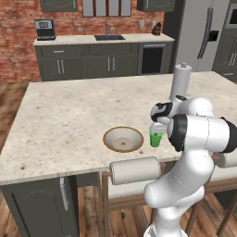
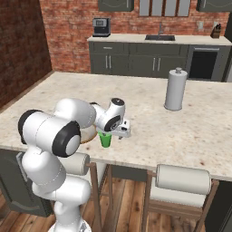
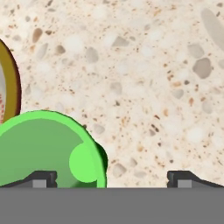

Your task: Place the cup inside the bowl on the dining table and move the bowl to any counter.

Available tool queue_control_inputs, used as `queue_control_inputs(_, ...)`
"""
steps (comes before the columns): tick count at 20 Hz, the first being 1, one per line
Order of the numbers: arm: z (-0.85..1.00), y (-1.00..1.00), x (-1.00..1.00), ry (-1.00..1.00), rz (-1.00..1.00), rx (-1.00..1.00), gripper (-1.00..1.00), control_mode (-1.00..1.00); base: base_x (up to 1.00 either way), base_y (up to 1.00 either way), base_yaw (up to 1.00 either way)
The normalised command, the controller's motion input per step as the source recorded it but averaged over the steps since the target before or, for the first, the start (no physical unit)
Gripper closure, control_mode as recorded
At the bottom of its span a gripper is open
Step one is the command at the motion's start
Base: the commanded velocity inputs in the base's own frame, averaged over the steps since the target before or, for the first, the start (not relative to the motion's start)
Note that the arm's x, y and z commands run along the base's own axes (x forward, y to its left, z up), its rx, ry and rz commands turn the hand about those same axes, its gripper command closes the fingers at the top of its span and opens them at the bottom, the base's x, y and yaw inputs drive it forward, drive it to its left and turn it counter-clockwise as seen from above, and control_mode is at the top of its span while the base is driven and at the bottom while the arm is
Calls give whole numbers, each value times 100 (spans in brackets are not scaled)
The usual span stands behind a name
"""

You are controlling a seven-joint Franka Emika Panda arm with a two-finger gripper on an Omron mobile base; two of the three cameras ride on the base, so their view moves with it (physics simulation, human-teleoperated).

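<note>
The bright green cup (image 1: 155, 139) stands upright on the dining table (image 1: 69, 115) near its front edge, just right of the wide tan-rimmed bowl (image 1: 123, 139). My gripper (image 1: 158, 128) hangs directly over the cup, open and holding nothing. In the hand view the cup (image 3: 48, 151) sits low and left, under the left fingertip (image 3: 40, 178), and the gripper (image 3: 113, 178) is off-centre to the cup's right. A sliver of the bowl's rim (image 3: 9, 83) shows at the left edge. In the right base view the cup (image 2: 105, 140) sits below the gripper (image 2: 110, 132), and my arm hides most of the bowl (image 2: 89, 135).
A tall grey paper towel roll (image 1: 181, 81) stands upright farther back on the table. Padded stools (image 1: 135, 170) are tucked under the near edge. The counter (image 1: 102, 40) with a sink and a coffee machine (image 1: 45, 29) runs along the brick wall.
</note>
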Motion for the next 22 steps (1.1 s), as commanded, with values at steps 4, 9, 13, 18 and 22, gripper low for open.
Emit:
queue_control_inputs(4,0,0,0,0,0,0,100,-100,0,0,0)
queue_control_inputs(9,0,0,0,0,0,0,100,-100,0,0,0)
queue_control_inputs(13,0,2,8,0,-1,0,100,-100,0,0,0)
queue_control_inputs(18,0,3,2,0,-1,0,100,-100,0,0,0)
queue_control_inputs(22,0,0,-4,0,0,1,100,-100,0,0,0)
